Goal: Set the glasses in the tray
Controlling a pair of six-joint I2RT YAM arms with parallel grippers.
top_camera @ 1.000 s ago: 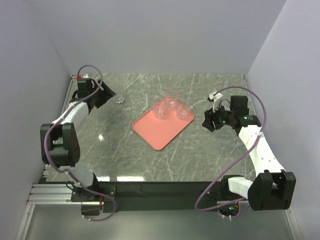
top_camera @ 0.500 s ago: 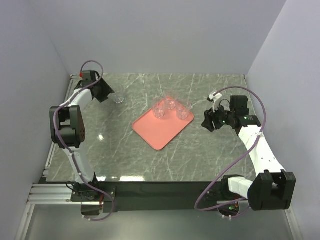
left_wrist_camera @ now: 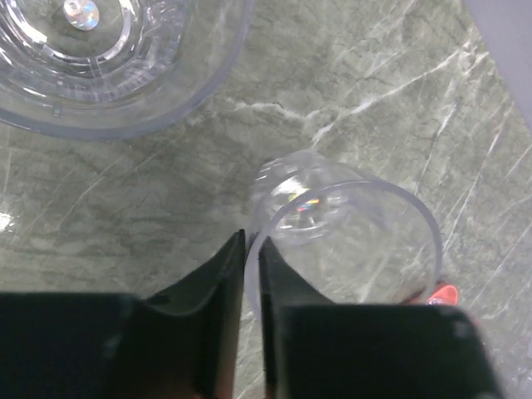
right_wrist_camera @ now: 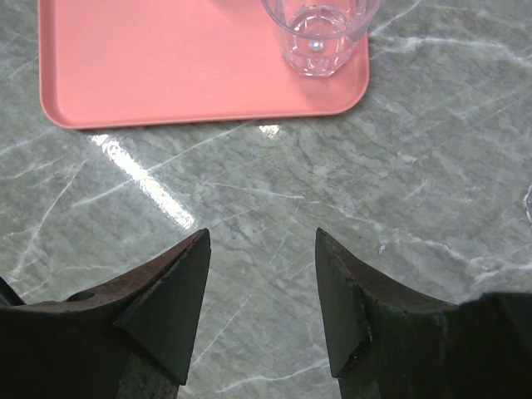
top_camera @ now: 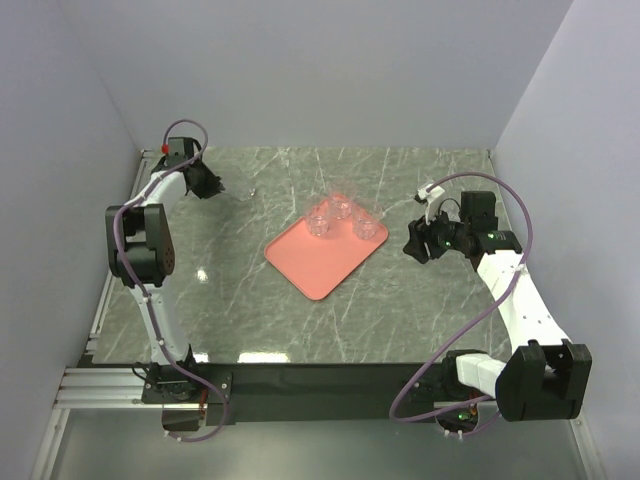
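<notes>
My left gripper [left_wrist_camera: 252, 245] is shut on the thin rim of a clear glass [left_wrist_camera: 349, 224], one finger inside and one outside. From above, this gripper [top_camera: 211, 185] is at the far left of the table and that glass shows faintly just right of it. A second glass [left_wrist_camera: 100, 66] fills the left wrist view's top left corner. The pink tray [top_camera: 318, 258] lies mid-table with three glasses [top_camera: 342, 209] at its far end. My right gripper [top_camera: 414, 243] hangs open to the right of the tray, nothing between its fingers. One tray glass [right_wrist_camera: 320, 29] and the tray [right_wrist_camera: 166, 58] show ahead of it.
Walls close in the table at the left, back and right. A red stud [top_camera: 158, 153] sits on the left arm's wrist, close to the left gripper. The left arm's elbow [top_camera: 140, 245] folds along the left edge. Marble tabletop [top_camera: 250, 300] lies before the tray.
The left jaws have closed on the glass's rim, and the left gripper has come down. The glass still shows faintly from above. The right arm has not moved.
</notes>
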